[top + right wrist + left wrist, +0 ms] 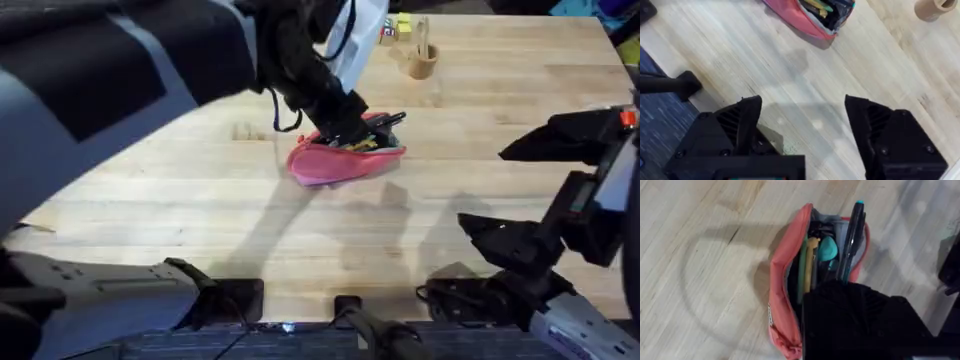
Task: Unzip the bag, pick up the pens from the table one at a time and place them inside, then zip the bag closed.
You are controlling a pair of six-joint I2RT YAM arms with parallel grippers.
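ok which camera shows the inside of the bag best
The left wrist view: it looks straight down into the open bag, showing pens and lining. The overhead view shows the bag partly behind the left gripper. The right wrist view catches one open end at the frame edge.

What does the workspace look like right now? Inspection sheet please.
Surface: light wooden plank table, bare around the pouch.
Job's things: coral-pink fabric pouch unzipped, a black pen sticking out, a yellow pen inside.
Clutter: tan cup-shaped holder and small yellow block at the far edge.
Grippers: left gripper at the pouch mouth; right gripper open, over the right side of the table.
Cables: black cable on the left arm.
Surroundings: blue items past the far right corner, dark carpet along the front edge.
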